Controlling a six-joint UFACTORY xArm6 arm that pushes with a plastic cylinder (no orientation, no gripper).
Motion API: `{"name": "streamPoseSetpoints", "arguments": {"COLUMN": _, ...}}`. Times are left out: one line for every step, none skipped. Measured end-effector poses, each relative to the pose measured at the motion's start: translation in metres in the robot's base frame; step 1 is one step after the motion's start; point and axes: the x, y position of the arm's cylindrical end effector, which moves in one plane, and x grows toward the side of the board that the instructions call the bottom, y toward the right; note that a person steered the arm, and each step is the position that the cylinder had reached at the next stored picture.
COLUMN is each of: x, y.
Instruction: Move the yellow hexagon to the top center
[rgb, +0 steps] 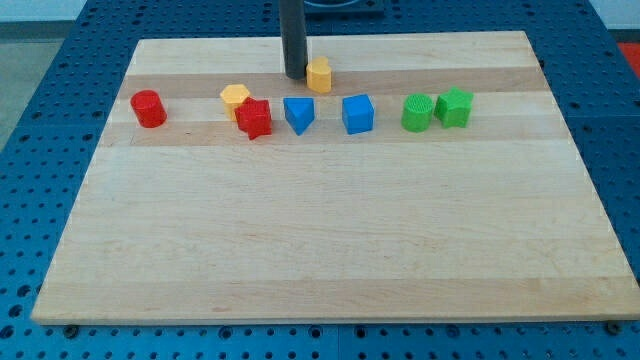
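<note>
A yellow heart-like block stands near the view's top centre of the wooden board (330, 250). My tip (295, 76) rests on the board just left of it, close to or touching its left side. The yellow hexagon sits further left, touching the red star-like block (254, 118).
A row of blocks runs across the upper board: a red cylinder (148, 108) at the left, a blue triangle-like block (298, 114), a blue cube (357, 114), a green cylinder (417, 112) and a green star-like block (455, 106). A blue perforated table surrounds the board.
</note>
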Motion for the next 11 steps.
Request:
{"name": "streamPoseSetpoints", "arguments": {"x": -0.005, "y": -0.062}}
{"name": "streamPoseSetpoints", "arguments": {"x": 0.0, "y": -0.102}}
{"name": "streamPoseSetpoints", "arguments": {"x": 0.023, "y": -0.117}}
{"name": "streamPoseSetpoints", "arguments": {"x": 0.024, "y": -0.117}}
{"name": "streamPoseSetpoints", "arguments": {"x": 0.043, "y": -0.117}}
{"name": "streamPoseSetpoints", "arguments": {"x": 0.066, "y": -0.118}}
{"name": "streamPoseSetpoints", "arguments": {"x": 0.068, "y": -0.118}}
{"name": "streamPoseSetpoints", "arguments": {"x": 0.089, "y": -0.118}}
{"name": "streamPoseSetpoints", "arguments": {"x": 0.102, "y": -0.118}}
{"name": "streamPoseSetpoints", "arguments": {"x": 0.104, "y": -0.115}}
{"name": "streamPoseSetpoints", "arguments": {"x": 0.104, "y": -0.09}}
